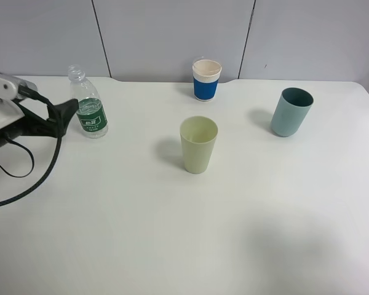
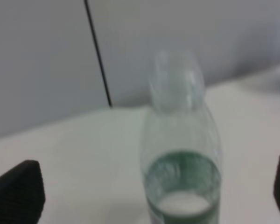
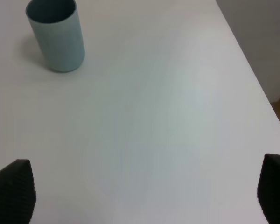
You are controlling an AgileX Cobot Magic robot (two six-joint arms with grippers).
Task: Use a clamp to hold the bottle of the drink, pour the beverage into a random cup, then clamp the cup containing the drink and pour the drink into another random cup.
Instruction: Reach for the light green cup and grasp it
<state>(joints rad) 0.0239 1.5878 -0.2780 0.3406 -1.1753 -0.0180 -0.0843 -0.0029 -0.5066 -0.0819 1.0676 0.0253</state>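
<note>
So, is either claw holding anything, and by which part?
Nothing is held. The left claw is open, facing the bottle without touching it; the right claw is open too.

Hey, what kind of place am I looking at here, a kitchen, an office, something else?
Probably a robotics lab or test room: a plain white table against grey wall panels, a cabled robot arm at its edge, and a bottle set out like a prop.
</note>
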